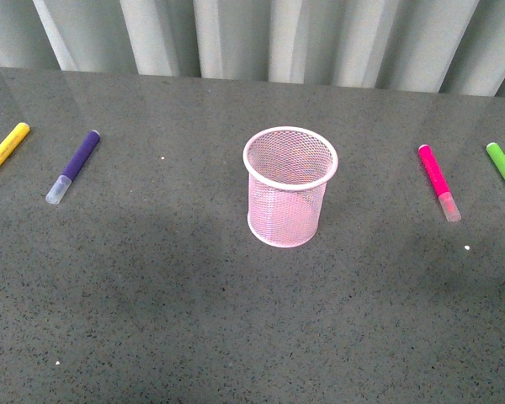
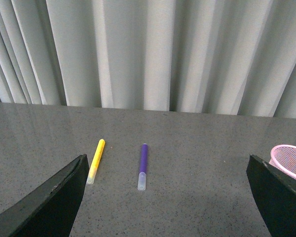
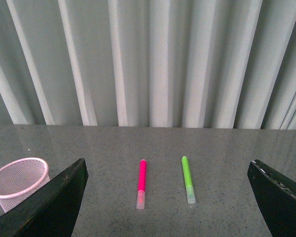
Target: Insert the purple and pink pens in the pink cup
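— So, how do the arms stand?
— The left gripper (image 2: 166, 163) and the right gripper (image 3: 167, 162) both gape wide, holding nothing.
— And the pens?
— The dark purple marker with a clear cap (image 2: 143, 165) lies flat on the grey table (image 1: 236, 337) ahead of the left gripper, beside a yellow marker (image 2: 96, 160). The hot-pink clear-capped marker (image 3: 141, 182) lies ahead of the right gripper, beside a green marker (image 3: 187, 178).
— The cup?
— The light pink wire-mesh cup (image 1: 286, 210) stands upright ahead, between both grippers, well apart from either pen.

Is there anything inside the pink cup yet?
Nothing shows inside the pink cup, only mesh through its open top. Its very bottom is screened by the near wall. The purple pen and pink pen lie on the table, one on either side.
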Controlling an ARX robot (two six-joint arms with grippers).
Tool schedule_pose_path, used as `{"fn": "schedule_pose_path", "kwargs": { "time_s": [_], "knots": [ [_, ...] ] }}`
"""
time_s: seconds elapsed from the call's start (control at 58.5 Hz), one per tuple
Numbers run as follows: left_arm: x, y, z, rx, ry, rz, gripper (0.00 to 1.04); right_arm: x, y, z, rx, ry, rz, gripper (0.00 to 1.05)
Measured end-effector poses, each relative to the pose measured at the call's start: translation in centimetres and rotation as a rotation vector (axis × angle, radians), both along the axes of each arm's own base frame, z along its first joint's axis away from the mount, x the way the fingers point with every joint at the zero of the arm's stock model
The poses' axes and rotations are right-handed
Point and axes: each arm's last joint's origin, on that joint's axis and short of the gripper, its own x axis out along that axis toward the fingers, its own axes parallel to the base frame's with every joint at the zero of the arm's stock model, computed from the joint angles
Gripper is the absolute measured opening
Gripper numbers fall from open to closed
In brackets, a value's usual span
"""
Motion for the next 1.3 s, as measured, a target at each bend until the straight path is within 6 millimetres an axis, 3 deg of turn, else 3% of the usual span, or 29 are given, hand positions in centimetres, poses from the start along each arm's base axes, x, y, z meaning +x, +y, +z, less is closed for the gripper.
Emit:
{"fn": "schedule_pose_path", "kwargs": {
  "time_s": [1.299],
  "knots": [
    [0.00,0.00,0.00,0.000,0.000,0.000,0.98,0.00,0.00,0.00,0.000,0.000,0.000,0.98]
  ]
}}
